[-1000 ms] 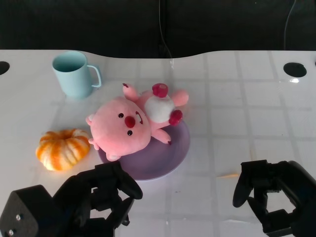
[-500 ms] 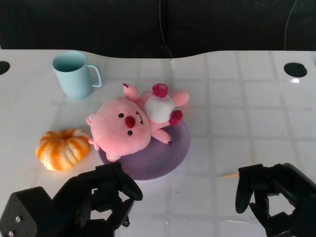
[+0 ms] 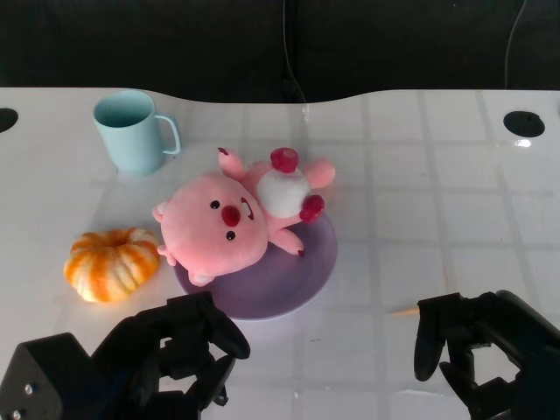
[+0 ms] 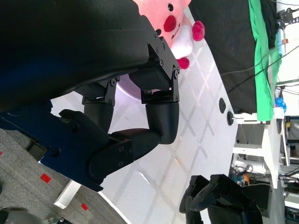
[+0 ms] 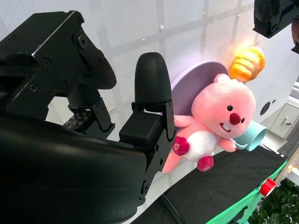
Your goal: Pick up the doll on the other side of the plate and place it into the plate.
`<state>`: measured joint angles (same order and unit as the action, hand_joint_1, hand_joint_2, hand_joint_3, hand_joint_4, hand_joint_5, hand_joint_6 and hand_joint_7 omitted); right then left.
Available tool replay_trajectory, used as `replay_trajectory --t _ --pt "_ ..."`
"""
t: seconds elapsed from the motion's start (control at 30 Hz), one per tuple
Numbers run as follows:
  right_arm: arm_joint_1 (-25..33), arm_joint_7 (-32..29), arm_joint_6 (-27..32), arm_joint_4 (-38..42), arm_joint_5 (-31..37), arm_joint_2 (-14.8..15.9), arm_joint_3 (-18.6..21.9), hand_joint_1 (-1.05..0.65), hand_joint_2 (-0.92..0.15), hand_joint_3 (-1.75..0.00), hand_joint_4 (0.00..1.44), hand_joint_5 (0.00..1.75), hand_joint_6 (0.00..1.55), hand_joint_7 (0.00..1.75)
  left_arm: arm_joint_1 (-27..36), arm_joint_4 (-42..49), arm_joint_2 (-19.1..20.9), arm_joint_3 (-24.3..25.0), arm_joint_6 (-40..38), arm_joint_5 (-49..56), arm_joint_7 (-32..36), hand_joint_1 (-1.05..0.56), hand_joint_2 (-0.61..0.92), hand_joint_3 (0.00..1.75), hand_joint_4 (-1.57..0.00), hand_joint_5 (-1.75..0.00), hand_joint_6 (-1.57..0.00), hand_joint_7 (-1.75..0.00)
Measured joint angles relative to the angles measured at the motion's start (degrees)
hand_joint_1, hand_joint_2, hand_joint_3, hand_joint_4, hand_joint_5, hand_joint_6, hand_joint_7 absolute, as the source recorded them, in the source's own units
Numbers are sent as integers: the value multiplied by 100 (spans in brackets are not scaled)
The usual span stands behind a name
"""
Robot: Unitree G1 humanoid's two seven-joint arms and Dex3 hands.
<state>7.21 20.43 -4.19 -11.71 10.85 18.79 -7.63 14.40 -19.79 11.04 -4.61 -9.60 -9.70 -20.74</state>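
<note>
The pink doll (image 3: 234, 210) lay on its back across the far left part of the purple plate (image 3: 293, 276), head overhanging the left rim toward the pumpkin (image 3: 111, 262). It looked soft, light and squashy; the narrower white belly seemed the easiest place to grasp. Both the left robot hand (image 3: 179, 346) and right robot hand (image 3: 472, 337) hung near the worktop (image 3: 437, 192) edge, fingers curled, holding nothing.
</note>
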Motion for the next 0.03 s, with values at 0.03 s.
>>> replay_trajectory --t 0.03 --pt "0 1 2 0 0 4 0 17 -33 -144 84 172 83 141 0 0 2 0 0 2 0 -30 61 100 -63 -175 -67 -137"
